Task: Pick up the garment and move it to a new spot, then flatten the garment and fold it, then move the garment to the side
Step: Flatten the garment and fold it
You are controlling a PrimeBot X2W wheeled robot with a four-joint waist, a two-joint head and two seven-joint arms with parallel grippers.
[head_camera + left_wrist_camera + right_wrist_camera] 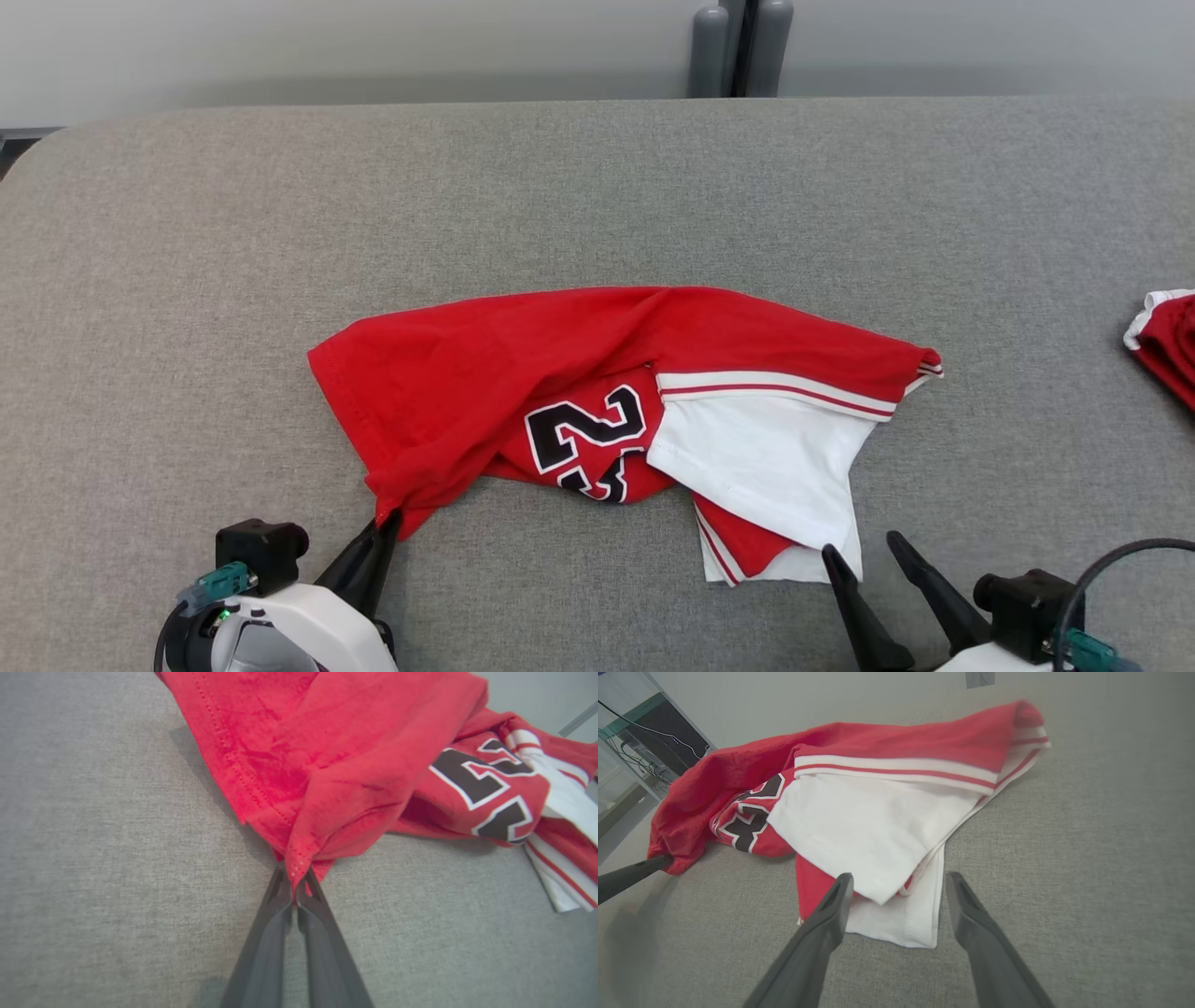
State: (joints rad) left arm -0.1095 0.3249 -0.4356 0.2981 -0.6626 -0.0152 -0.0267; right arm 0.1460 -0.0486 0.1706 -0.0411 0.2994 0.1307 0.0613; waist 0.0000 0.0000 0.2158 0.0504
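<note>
- Presently, left gripper [385, 525]: jaws pinched tight on a red hem corner of the garment [485, 373], at the heap's 7 o'clock.
- Opposite, right gripper [864, 546]: jaws spread wide, holding nothing, just off the white flap at 5 o'clock.
- Crumpled red-and-white jersey, mid-table [597, 187]; probably light, limp, not slippery. Best taken by hem corners, not the bunched middle.
</note>
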